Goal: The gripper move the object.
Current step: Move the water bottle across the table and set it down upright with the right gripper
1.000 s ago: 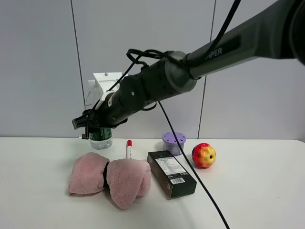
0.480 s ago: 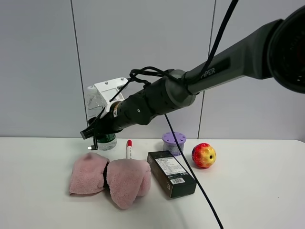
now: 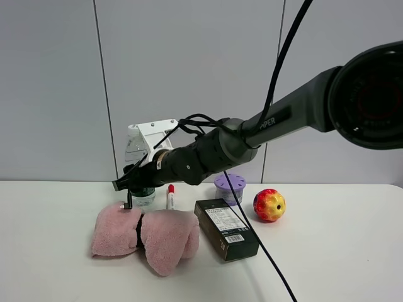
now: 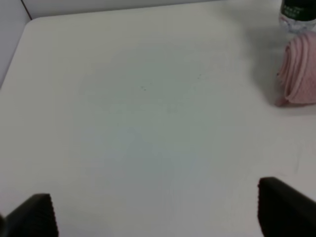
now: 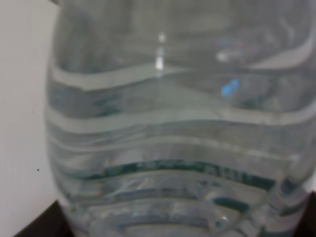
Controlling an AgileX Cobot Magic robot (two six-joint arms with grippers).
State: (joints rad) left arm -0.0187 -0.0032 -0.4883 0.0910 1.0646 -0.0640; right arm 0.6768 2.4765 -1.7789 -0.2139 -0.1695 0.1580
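Seemingly, the bottle is clamped in the right gripper, low over the table just behind the pink towel; setting-down is judged in hand, and a gentle release is called for.

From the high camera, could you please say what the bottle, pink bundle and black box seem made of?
Bottle: clear, glossy ribbed plastic, see-through with highlights. Pink bundle: soft plush fabric, probably a towel, fuzzy and matte. Black box: likely cardboard, with sharp edges and a printed label.
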